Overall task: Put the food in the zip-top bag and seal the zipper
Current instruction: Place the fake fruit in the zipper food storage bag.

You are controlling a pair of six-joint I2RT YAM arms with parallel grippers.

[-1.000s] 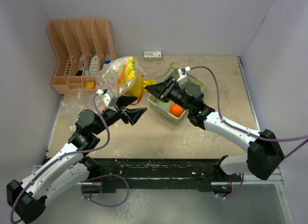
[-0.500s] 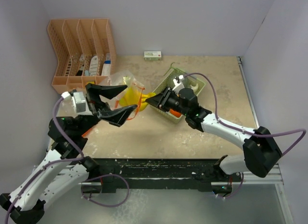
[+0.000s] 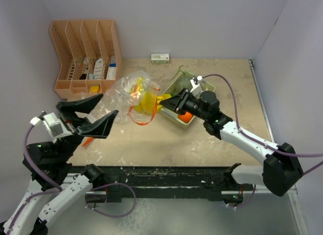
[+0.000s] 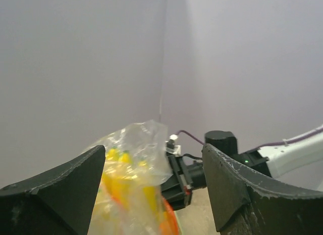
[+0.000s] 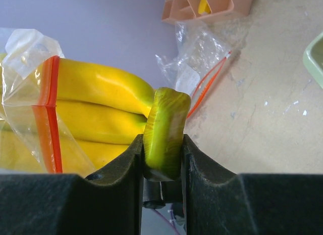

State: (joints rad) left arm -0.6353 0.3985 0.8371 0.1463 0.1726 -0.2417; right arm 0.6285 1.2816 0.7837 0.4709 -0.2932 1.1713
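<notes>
A zip-top bag (image 3: pixel 121 91) hangs above the bench, at centre-left of the overhead frame with its mouth facing right. The banana bunch (image 3: pixel 147 101) lies partly through that mouth, probably being fed in stem-last. The right hand (image 3: pixel 165 100) is clenched on its green stem. The left hand (image 3: pixel 108 105), lower left, is released and grasps nothing. An orange (image 3: pixel 185 116) waits in the mesh basket (image 3: pixel 177 78).

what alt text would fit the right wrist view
The right claw pinches the green stem of a yellow banana bunch, whose far end sits inside the orange-zippered mouth of a clear zip-top bag. Behind lie a tan table, a peach organiser at the top and the edge of a pale green basket at right.
</notes>
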